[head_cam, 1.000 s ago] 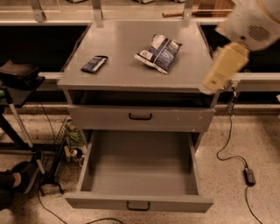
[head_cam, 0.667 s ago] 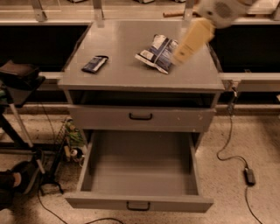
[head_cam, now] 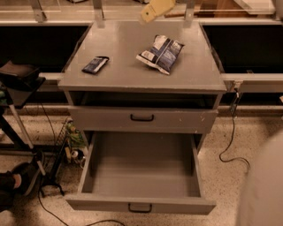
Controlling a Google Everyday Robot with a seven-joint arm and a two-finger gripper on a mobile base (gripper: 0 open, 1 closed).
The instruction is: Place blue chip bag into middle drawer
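The blue chip bag (head_cam: pixel 161 54) lies crinkled on the grey cabinet top (head_cam: pixel 128 77), right of centre. My gripper (head_cam: pixel 154 11), a beige shape at the frame's top edge, hovers above the back of the top, behind the bag and a little to its left, apart from it. The middle drawer (head_cam: pixel 141 170) is pulled out below. Its deep grey tray holds nothing, and its black bar handle (head_cam: pixel 139 207) is at front centre.
A small flat dark-blue packet (head_cam: pixel 95 64) lies on the left of the top. A closed drawer front (head_cam: pixel 142 118) with white scuffs sits above the open one. A black stand (head_cam: pixel 20 79) and cables are at the left, a cable (head_cam: pixel 230 145) at the right, and a grey blurred body (head_cam: pixel 265 190) at bottom right.
My gripper has swung from beside the cabinet's right edge up and leftwards, over the bag, to above the back of the top. The bag and drawer have not moved.
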